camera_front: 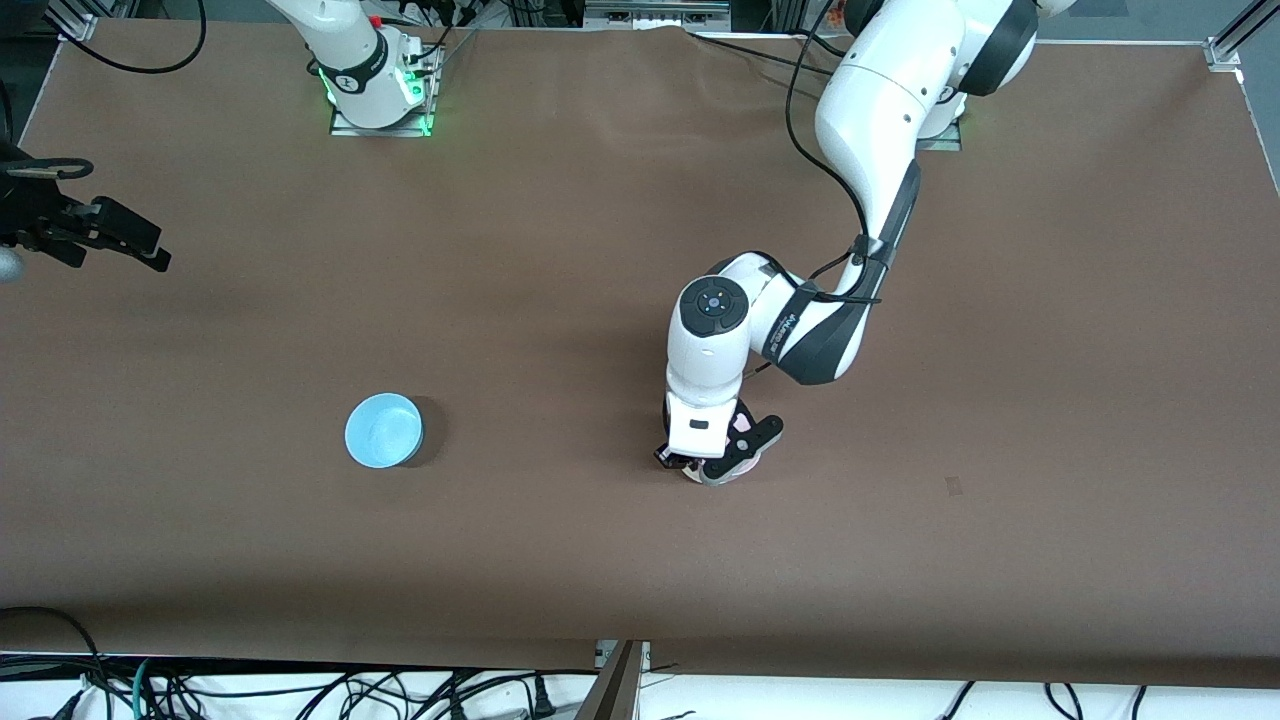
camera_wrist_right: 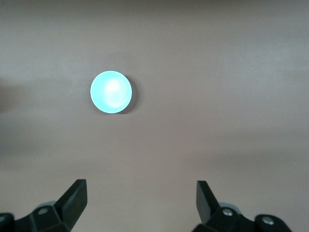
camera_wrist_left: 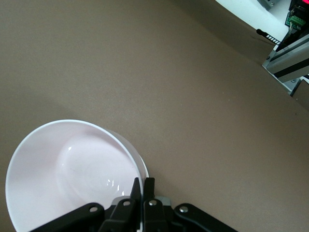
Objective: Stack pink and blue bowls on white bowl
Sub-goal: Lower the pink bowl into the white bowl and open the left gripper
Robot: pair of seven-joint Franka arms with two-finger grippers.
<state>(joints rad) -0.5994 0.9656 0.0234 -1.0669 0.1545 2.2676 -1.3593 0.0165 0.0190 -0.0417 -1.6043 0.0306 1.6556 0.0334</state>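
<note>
Pink bowl (camera_wrist_left: pixel 72 174) sits nested in the white bowl (camera_wrist_left: pixel 141 166) mid-table, nearest the front camera, with the left gripper (camera_front: pixel 712 462) pinched tight on the pink rim. Blue bowl (camera_front: pixel 384 430) stands alone on the brown table (camera_front: pixel 1050 480), well apart, toward the right arm's end. Right gripper (camera_wrist_right: pixel 141 200) waits high over that end, fingers spread wide, holding nothing. No legible writing anywhere.
</note>
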